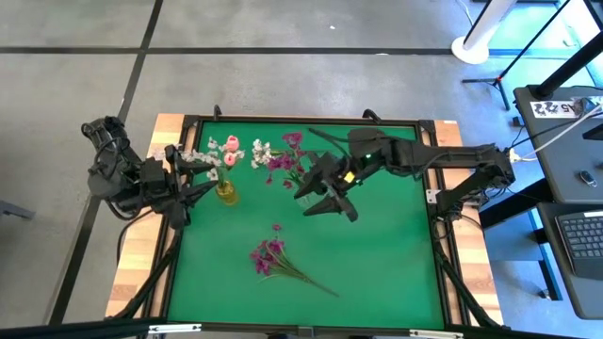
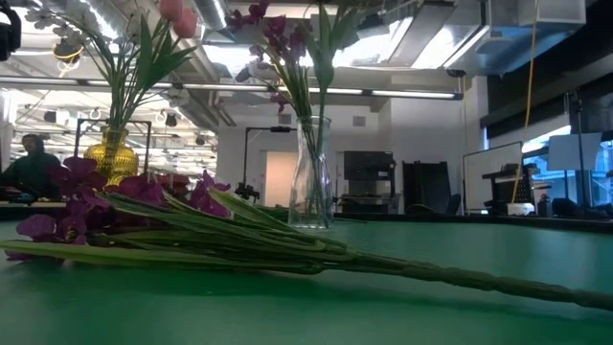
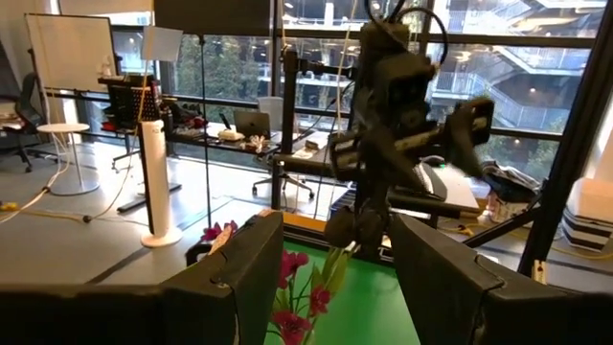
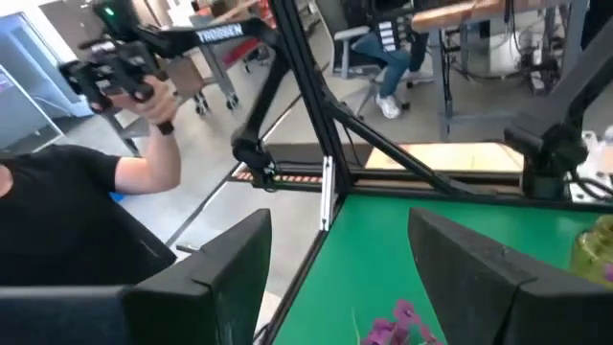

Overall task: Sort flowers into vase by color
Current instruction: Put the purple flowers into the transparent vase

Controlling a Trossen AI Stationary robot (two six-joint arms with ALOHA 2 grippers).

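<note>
On the green tabletop [image 1: 396,264], reckoned from the yellow vase [image 1: 225,192] and running left to right:

Left pincer [image 1: 193,191]: just left of the yellow vase, aimed toward it. Fingers stand apart and empty; the left wrist view shows clear air between them.

Yellow vase: near the far left of the mat, holding white and pale pink flowers [image 1: 226,149]. In the low view the same vase [image 2: 108,155] stands behind the loose bunch.

Clear vase [image 2: 311,174]: right of the yellow vase, holding magenta flowers [image 1: 285,158], with stems upright.

Right pincer [image 1: 325,199]: right of the yellow vase, just beyond the clear vase and raised over the mat. Fingers wide apart, nothing between them.

Loose bunch of magenta flowers [image 1: 268,256]: lying flat, toward the near edge from the yellow vase and a little to its right, apart from both vases. Long axis runs diagonally; heads lie on the left, and green stems [image 1: 311,280] trail off right and nearward.

Governing relation: the bunch lies nearward of both pincers. The right pincer appears closer than the left, and the stem ends point to its side. Judged the likelier arm, since the clear vase with matching colour stands beside it.
</note>
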